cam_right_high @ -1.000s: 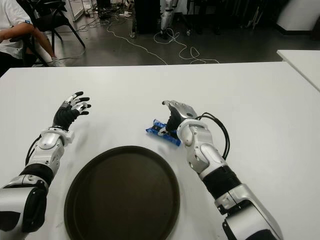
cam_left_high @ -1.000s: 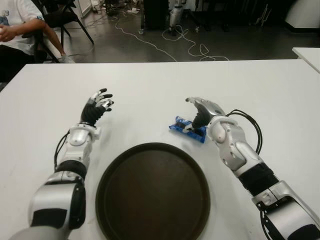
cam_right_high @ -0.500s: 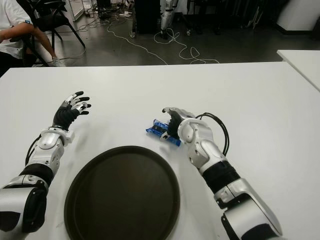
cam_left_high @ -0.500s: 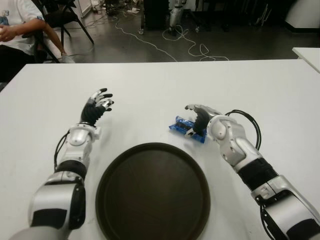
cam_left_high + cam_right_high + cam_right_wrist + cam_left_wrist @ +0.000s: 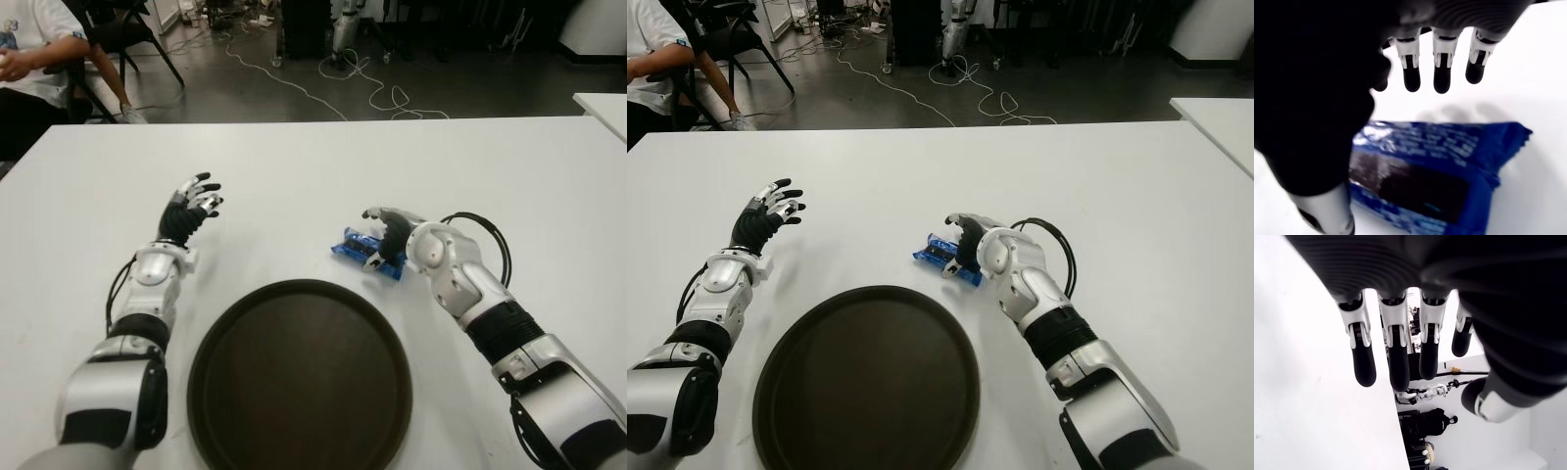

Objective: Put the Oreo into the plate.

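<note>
The white table (image 5: pixel 470 157) filled most of what I saw, and on it, close in front of me, lay the round dark plate (image 5: pixel 299 377), bare inside. Beyond the plate's far right rim, apart from it, the Oreo (image 5: pixel 362 251) lay flat on the table: a blue packet with its long axis running across me, from left and slightly farther away to right and slightly nearer. My wrist camera showed white print on the blue wrapper (image 5: pixel 1449 161) and a dark picture panel along one side, but I could not read any of the lettering. My right hand (image 5: pixel 392 235) sat over the right end of the packet, fingers (image 5: pixel 1442 73) stretched out straight and spaced above the wrapper, thumb down along its side; the hand was not closed around the packet, and I could not tell whether any finger touched it. My left hand (image 5: pixel 193 204) was beyond the plate's far left rim, raised with its fingers (image 5: pixel 1396 357) spread and nothing in them. At the far left corner beyond the table a person (image 5: pixel 29 59) sat on a chair.
</note>
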Robot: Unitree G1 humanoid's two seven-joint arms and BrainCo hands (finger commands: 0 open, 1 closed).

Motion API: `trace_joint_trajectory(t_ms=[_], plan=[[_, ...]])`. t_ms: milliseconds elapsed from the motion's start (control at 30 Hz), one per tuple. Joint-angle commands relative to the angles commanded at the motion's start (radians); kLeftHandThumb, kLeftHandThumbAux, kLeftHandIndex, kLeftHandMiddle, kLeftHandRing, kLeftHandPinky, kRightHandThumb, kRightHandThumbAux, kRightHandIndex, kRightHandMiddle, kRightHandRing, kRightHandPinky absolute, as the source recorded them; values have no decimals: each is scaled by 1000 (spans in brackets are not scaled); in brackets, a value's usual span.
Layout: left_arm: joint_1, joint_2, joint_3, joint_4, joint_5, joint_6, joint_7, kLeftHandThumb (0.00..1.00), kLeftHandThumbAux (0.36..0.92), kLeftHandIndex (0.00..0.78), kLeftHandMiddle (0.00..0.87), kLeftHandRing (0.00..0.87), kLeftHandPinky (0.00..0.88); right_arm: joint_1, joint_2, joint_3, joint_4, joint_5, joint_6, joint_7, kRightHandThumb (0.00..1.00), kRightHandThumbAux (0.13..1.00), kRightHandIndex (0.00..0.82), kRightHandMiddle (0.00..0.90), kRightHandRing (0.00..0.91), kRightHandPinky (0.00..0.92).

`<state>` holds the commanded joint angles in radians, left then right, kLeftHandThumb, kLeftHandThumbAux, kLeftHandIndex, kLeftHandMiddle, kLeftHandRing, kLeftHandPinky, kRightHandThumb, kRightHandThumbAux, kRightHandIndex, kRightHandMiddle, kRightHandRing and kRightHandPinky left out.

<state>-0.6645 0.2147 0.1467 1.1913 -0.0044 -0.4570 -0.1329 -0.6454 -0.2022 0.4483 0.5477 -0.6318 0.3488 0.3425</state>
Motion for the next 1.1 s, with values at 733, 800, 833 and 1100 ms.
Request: trace_joint_trajectory(t_ms=[733,800,833,1100], plan=[[-2,-3,2,1,-6,1,-4,256,621,136,235,270,322,-44,52,-53,332,94,-206,-212,0,762,178,208,192,164],[-2,-4,3,2,-7,1,-3,267,623,139,237,271,323,-51,57,-53,362,97,-220,-225,0,756,187,217,200,178],[-2,-4,3,2,-8,1,-4,271,624,140,238,271,324,-55,59,-53,376,99,-226,-232,0,754,190,221,204,183],[-1,-9,5,1,-11,-4,-2,276,639,144,236,267,313,-73,72,-42,444,94,-257,-265,0,743,191,222,202,188]])
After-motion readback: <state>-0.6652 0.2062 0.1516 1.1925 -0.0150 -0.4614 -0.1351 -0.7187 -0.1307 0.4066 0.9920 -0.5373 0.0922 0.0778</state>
